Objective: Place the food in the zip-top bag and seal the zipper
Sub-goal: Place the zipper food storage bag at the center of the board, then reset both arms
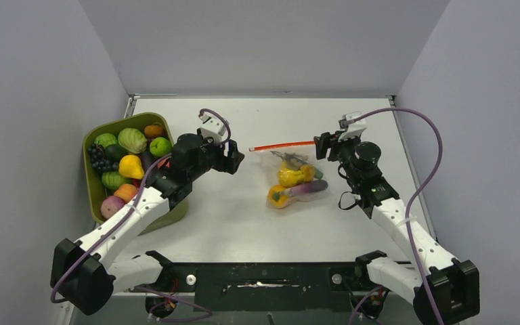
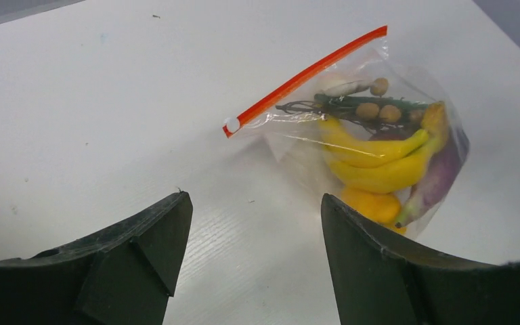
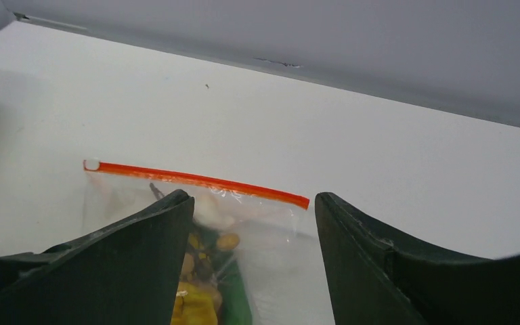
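Some food (image 2: 372,159) sits in the bag (image 2: 413,81), more in the tray (image 1: 86,169); the zipper (image 2: 305,74) looks shut, perhaps not fully; left gripper (image 2: 254,203) and right gripper (image 3: 254,200) stand open, empty.

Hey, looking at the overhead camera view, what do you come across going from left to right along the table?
Olive-green rounded plastic tray filled with glossy toy fruits and vegetables → left gripper, open → clear zip-top bag with food inside → right gripper, open at the bag's right end.
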You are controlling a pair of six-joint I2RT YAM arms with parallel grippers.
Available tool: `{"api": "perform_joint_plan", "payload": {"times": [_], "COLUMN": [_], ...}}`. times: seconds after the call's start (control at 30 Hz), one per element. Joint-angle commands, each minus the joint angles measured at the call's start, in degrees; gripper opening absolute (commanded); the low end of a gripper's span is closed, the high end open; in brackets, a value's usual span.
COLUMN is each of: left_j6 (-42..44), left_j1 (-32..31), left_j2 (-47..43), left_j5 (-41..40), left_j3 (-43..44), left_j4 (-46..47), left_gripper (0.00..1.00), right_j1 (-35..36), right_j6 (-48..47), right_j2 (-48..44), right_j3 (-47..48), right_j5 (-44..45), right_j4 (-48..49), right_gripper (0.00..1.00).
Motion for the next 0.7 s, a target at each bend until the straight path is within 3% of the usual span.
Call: {"api": "perform_joint_plan", "payload": {"times": [0.0,0.2,0.53,0.67], "left_j6": [-4.2,-11.3,-13.42,-13.94], "left_j1": [0.24,0.25,0.28,0.29], "left_j2": [-4.51,-8.76,-19.14,-21.28], "left_j5": [-3.72,-12.49,-11.95,-12.35], "left_j3": [3.73,4.22,1.29,0.12], "left_j4": [0.39,-2.7,1.72,2.78], "left_gripper": [0.7,0.72,0.79,0.79], "right_j1": [0.13,0.17,0.2,0.26], "right_j6": [5.33,10.1,20.49,20.88], "right_j2": [-7.64,-15.51,-23.28,-24.45], "right_j3": [-0.68,0.72,8.21,8.84], "right_j5": [-2.19,0.1,5.33,5.05], "right_j4": [-1.31,-11.35,-28.02,-30.25], "right_gripper": [0.72,1.0,0.98,0.98]}}
